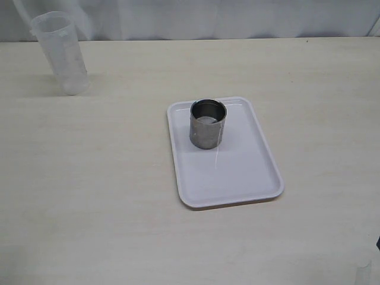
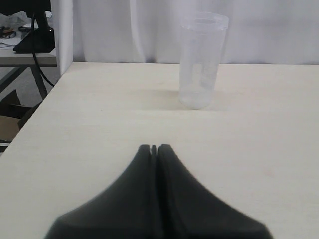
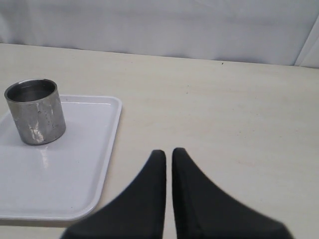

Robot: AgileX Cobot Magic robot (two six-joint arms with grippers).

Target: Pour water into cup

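Note:
The steel cup (image 1: 208,123) stands upright on the far part of a white tray (image 1: 237,178); a pale glint inside it looks like water (image 1: 207,120). In the right wrist view the cup (image 3: 36,111) is off to one side, well apart from my right gripper (image 3: 168,152), which is shut with nothing in it. My left gripper (image 2: 153,147) is shut and empty over bare table, with the translucent plastic beaker (image 2: 201,59) standing upright some way ahead. The same beaker (image 1: 59,53) sits at the far left in the exterior view. Neither gripper shows in the exterior view.
The pale wooden table (image 1: 89,196) spreads around the tray (image 3: 60,174). A white curtain (image 1: 208,18) hangs behind the far edge. In the left wrist view the table's side edge (image 2: 37,107) drops off, with a black stand and cables (image 2: 35,35) beyond it.

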